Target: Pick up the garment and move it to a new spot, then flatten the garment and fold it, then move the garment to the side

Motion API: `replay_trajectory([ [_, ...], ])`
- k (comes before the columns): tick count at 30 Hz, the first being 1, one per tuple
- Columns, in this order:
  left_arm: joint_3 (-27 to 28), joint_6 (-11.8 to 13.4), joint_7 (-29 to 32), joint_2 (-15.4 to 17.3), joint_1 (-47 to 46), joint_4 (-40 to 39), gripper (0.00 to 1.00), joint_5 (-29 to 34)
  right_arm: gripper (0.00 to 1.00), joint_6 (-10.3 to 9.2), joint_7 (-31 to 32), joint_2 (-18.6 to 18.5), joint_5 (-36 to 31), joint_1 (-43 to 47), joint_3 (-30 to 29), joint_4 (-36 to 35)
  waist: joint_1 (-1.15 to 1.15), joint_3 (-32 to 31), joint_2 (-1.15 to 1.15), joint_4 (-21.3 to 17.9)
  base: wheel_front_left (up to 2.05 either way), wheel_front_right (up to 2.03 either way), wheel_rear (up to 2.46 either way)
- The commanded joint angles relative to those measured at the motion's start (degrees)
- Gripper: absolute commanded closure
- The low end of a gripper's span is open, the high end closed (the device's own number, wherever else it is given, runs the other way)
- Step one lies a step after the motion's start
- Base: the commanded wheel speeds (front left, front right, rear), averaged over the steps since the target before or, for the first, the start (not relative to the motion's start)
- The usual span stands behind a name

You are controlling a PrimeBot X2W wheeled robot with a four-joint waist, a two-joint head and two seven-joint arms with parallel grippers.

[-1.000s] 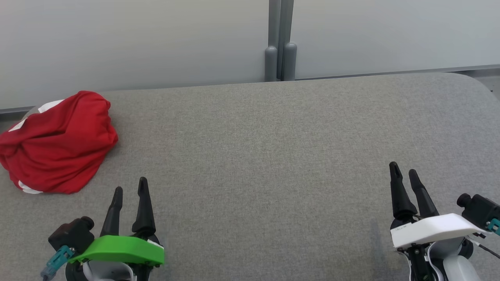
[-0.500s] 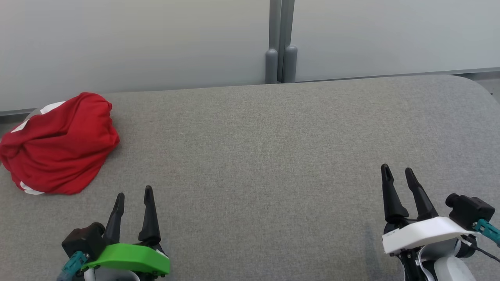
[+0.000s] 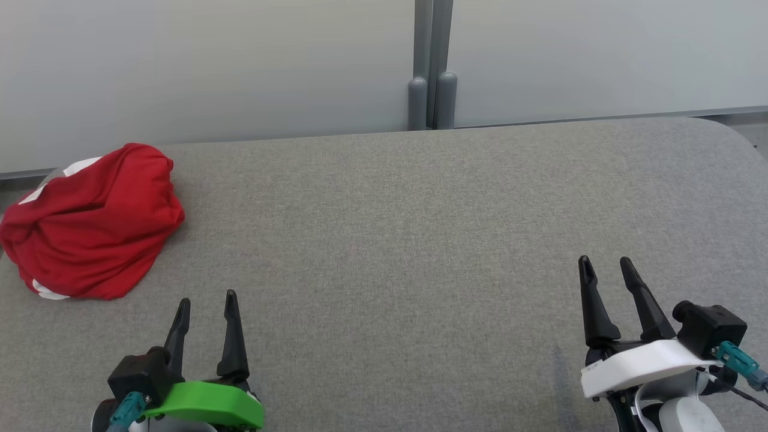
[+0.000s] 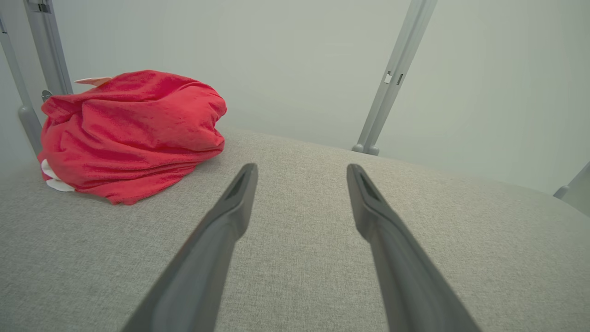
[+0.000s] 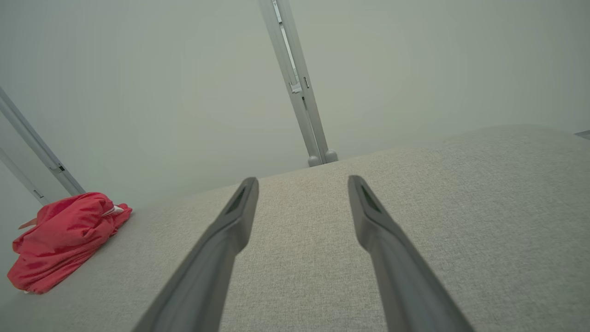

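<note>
**While both pincers gape, one garment (image 3: pixel 90 225) lies far left**

Nearest, the left pincer (image 3: pixel 207 297) and right pincer (image 3: pixel 604 260) hover over the grey worktop (image 3: pixel 390 240), each with two dark fingers (image 3: pixel 231 336) spread, holding nothing. Beyond the left one, the single red garment sits bunched at the worktop's back-left corner. Farthest, two grey posts (image 3: pixel 432 60).

Grey fabric table (image 3: pixel 420 210), pale panelled wall (image 3: pixel 210 60)

Crumpled red garment (image 4: pixel 131 133) on grey table (image 4: pixel 295 267)
</note>
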Motion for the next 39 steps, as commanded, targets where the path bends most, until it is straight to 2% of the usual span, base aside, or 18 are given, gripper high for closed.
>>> replay_trajectory([
  [1, -0.03, 0.06, -0.61, 0.42, 0.47, -0.29, 0.0, 1.4, 0.0, 0.15, -0.53, -0.35, -1.44, 0.23, 0.18, -0.6, 0.0, 0.0, 0.45, 0.02, 0.0, 0.0, 0.0],
  [20, -0.09, 0.07, -2.73, 0.21, 1.19, -0.77, 0.0, 5.99, 0.0, 0.11, -3.07, -0.43, -9.88, 0.71, 1.21, -0.01, 0.0, -0.15, 0.55, 0.15, 0.0, 0.0, 0.0],
  [34, -0.85, 0.39, -4.08, 0.22, 1.79, -0.54, 0.0, 8.78, 0.0, 0.11, -4.43, -0.46, -13.65, 0.6, 1.49, 0.98, 0.0, -0.32, 0.61, 0.28, 0.0, 0.0, 0.0],
  [39, -0.87, 0.42, -3.94, 0.22, 1.74, -0.17, 0.0, 7.73, 0.0, 0.11, -4.34, -0.46, -13.15, 0.49, 1.28, 1.21, 0.0, -0.24, 0.62, 0.3, 0.0, 0.0, 0.0],
])
